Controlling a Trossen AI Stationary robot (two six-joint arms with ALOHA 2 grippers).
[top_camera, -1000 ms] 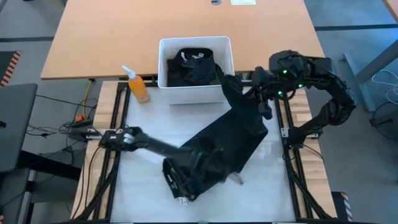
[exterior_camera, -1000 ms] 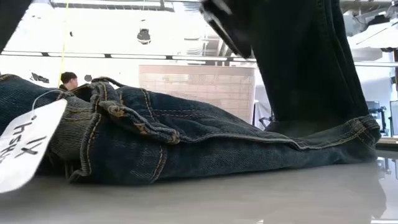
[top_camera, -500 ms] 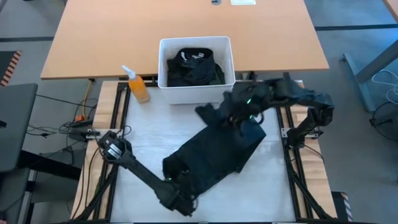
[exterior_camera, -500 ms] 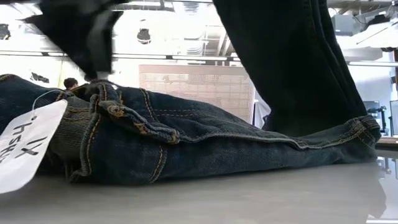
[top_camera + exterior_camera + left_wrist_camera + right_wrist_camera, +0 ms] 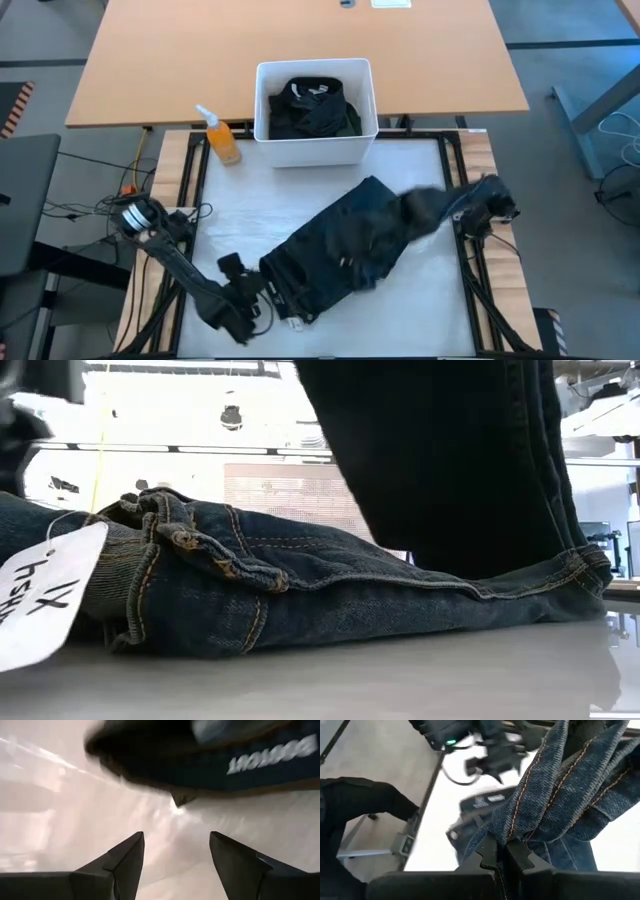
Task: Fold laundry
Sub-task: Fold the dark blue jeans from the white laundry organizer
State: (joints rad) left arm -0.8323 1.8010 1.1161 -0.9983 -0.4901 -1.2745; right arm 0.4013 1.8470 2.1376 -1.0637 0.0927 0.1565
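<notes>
The laundry at hand is a pair of dark blue jeans [image 5: 340, 250] lying slantwise on the white table, waistband at the near left, with a white paper tag [image 5: 40, 600]. One leg [image 5: 460, 460] rises steeply off the pile at the right. My right gripper [image 5: 440, 205], above the middle of the table, is shut on that leg's denim [image 5: 555, 785]. My left gripper [image 5: 258, 292] stands open and low at the near left, just short of the waistband [image 5: 270, 755], with bare table between its fingers. My right gripper pinches a bunched fold of denim along an orange-stitched seam [image 5: 512, 827] between its two fingers, several layers together. It comes from the table's right, slanting down. The leg hangs below the hold, and the rest of the jeans lies on the table.
A white bin [image 5: 315, 150] with dark garments stands at the far middle, an orange spray bottle [image 5: 222, 140] to its left. A wooden table [image 5: 150, 60] lies beyond. Bare white table shows at the near right and far left.
My left gripper has left the middle of the jeans, gone toward the near left edge and down, and stayed open. My right gripper has swung the held leg from beside the bin toward the near edge and lower; the waistband has stayed put.
</notes>
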